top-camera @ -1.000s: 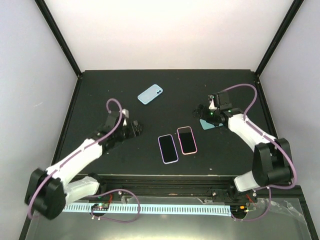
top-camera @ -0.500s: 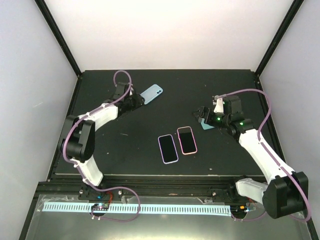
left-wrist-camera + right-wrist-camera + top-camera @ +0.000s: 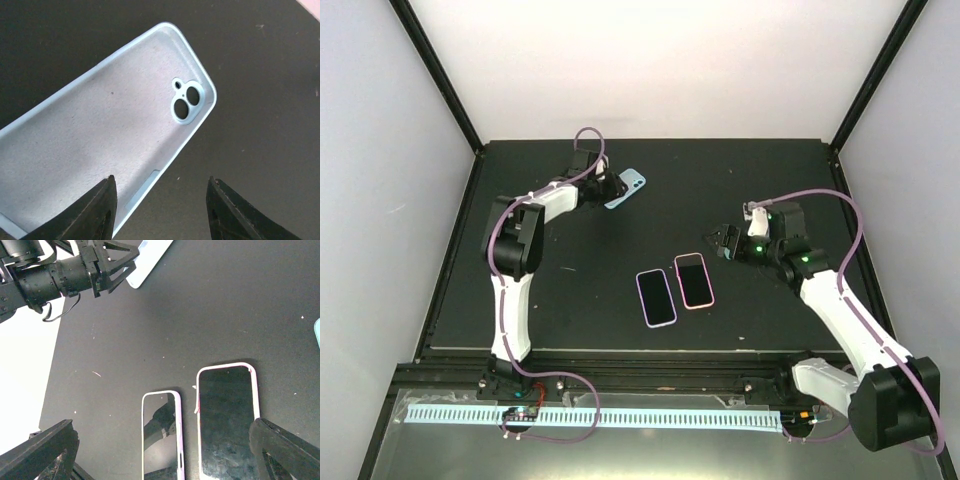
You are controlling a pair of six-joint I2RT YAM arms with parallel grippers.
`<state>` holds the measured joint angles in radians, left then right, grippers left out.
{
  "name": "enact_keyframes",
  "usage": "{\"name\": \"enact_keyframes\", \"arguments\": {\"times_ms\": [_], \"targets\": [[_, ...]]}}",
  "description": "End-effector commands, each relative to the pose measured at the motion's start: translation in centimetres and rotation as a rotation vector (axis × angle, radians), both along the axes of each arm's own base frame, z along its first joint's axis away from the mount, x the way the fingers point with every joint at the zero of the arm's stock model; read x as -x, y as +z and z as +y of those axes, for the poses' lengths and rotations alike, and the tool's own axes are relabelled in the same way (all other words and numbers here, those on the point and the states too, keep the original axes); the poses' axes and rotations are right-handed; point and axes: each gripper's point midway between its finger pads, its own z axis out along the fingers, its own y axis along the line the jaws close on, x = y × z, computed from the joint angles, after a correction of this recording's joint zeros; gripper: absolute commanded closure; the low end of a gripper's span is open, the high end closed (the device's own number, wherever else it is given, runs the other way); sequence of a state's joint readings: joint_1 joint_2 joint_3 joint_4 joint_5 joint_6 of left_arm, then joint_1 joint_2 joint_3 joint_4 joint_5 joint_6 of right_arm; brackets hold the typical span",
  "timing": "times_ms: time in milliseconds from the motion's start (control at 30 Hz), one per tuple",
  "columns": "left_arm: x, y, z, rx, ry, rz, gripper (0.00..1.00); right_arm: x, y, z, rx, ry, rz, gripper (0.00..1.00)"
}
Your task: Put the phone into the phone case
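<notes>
Case (image 3: 100,145), pale blue and hollow side up, lies at the back of the desk (image 3: 570,290), a little left of centre; my left jaws hang released over its long edge. Purple phone (image 3: 656,297) and pink phone (image 3: 694,280) lie side by side mid-desk, with my right jaws spread wide well above the desk near them.

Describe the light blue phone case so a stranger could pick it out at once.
On the black table, look to the back, a little left of centre, where the left arm's tool hovers. Under it lies the light blue case: empty, with a camera cutout, unlike the two dark-screened phones at the centre.
</notes>
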<state>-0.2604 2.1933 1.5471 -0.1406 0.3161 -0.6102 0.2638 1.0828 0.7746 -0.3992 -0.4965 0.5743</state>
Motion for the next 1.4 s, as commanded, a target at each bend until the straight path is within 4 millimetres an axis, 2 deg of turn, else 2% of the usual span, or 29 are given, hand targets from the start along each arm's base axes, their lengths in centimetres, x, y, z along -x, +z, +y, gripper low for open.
{"name": "enact_keyframes", "arguments": {"times_ms": [0,133,267,500,967,1100,1267,1367], "targets": [[-0.2,-0.2,0.4,-0.032,-0.046,0.026,0.48,0.4,0.0,0.3,-0.011,0.019,-0.010,0.06],[0.0,0.1,0.9,-0.069,-0.066,0.024,0.46,0.4,-0.8,0.3,0.003,0.032,0.004,0.06],[0.8,-0.8,1.1,-0.108,-0.102,0.060,0.45,0.5,-1.0,0.4,0.000,0.041,0.003,0.06],[2.1,-0.9,0.2,-0.090,-0.183,0.096,0.41,1.1,-1.1,0.8,-0.038,0.049,0.023,0.06],[5.0,-0.4,-1.7,-0.110,-0.234,0.157,0.41,1.9,-1.2,0.9,-0.061,0.056,0.029,0.06],[4.9,-0.8,-0.9,-0.196,-0.225,0.145,0.42,2.0,-1.3,0.9,-0.067,0.056,0.034,0.06],[3.7,-0.6,0.7,-0.310,-0.205,0.083,0.46,2.4,-1.7,0.8,-0.074,0.052,0.041,0.06],[3.2,-0.7,0.9,-0.328,-0.200,0.070,0.48,2.5,-1.7,0.9,-0.080,0.050,0.043,0.07]]}}
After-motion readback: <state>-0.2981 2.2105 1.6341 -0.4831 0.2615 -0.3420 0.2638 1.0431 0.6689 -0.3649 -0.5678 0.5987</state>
